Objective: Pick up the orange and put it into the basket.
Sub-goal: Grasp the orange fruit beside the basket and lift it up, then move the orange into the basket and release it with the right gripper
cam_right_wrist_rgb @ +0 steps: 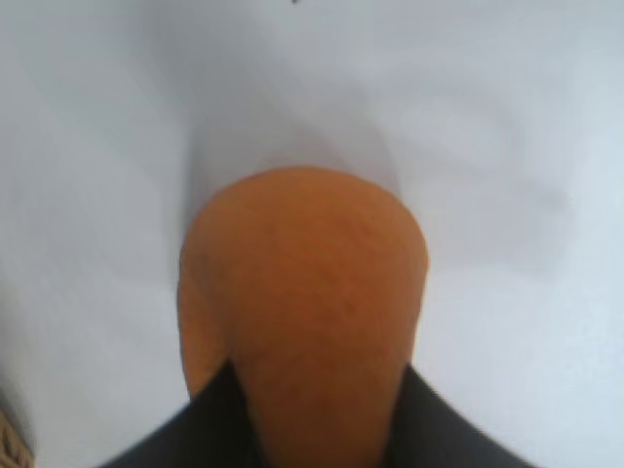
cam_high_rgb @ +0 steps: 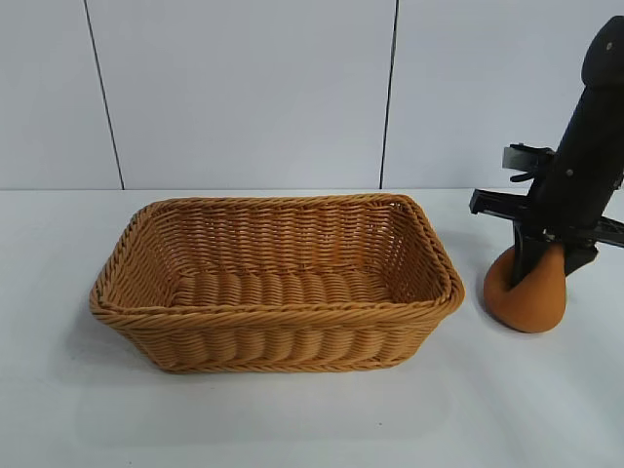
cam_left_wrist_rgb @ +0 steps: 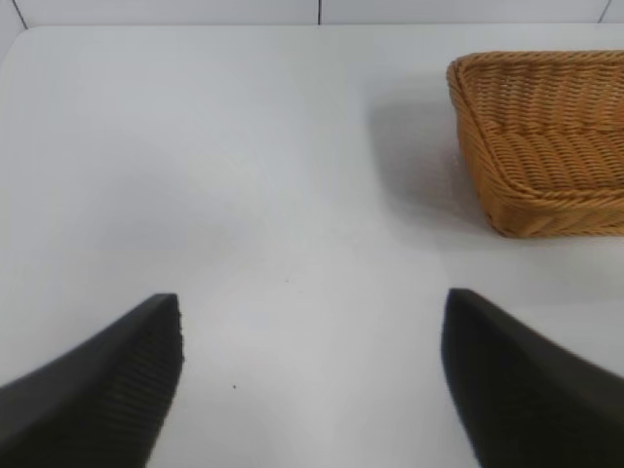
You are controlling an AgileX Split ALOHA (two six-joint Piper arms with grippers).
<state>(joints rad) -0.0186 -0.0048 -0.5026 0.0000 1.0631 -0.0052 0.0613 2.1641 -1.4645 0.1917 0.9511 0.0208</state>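
Wicker basket (cam_high_rgb: 278, 283) sat empty mid-frame; at right, the right gripper (cam_high_rgb: 542, 265) seemingly pinched the orange (cam_high_rgb: 526, 297), unlifted; left gripper (cam_left_wrist_rgb: 312, 375) gaped, empty.

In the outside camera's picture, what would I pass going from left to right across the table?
The basket → the orange on the table, with the right hand coming down onto its top from above.

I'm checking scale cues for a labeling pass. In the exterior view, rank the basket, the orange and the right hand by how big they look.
1. basket, clearly largest
2. right hand with its arm, though cut off by the frame
3. orange, smallest, sitting beside the basket
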